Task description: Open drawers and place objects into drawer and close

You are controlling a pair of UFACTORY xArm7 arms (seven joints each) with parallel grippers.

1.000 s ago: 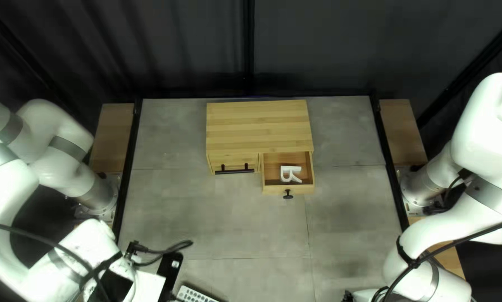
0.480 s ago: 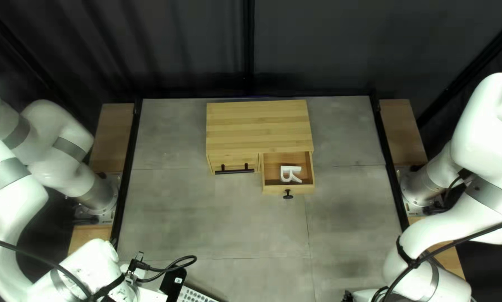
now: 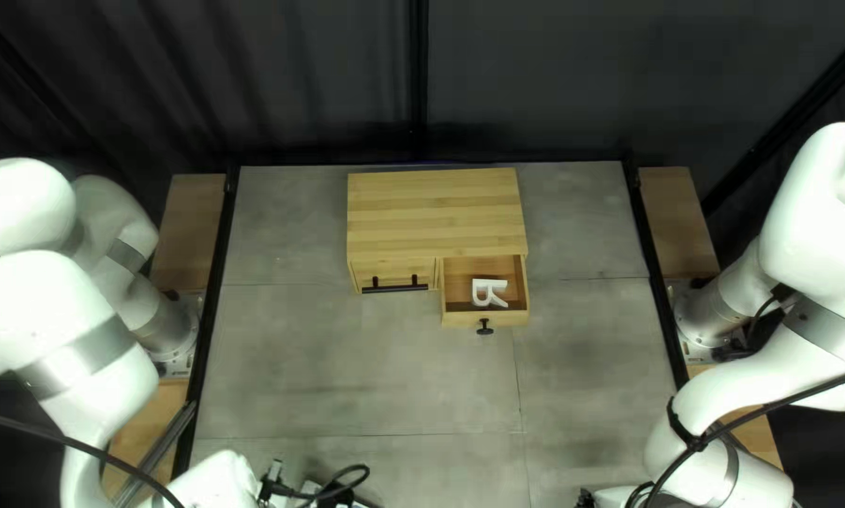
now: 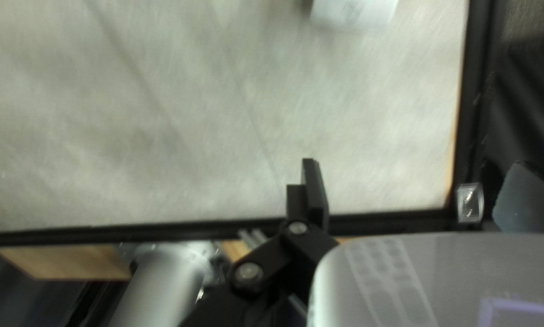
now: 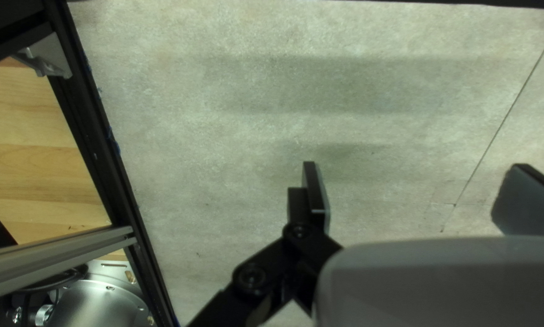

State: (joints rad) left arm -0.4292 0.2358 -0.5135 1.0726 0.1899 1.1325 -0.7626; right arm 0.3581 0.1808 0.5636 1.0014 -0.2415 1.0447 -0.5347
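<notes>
A white letter lies in the open drawer at the wooden cabinet's five o'clock, placing apparently done, closing left. Left gripper and right gripper hold their fingers wide.

On my feed the cabinet is smooth, striped wood with a soft sheen, and its open drawer is pale wood too. The letter looks smooth and matt. The bench has a matt, mottled, stone-like surface. Behind it the curtain is dull, folded cloth. My right arm is glossy white, with satin metal bands.
</notes>
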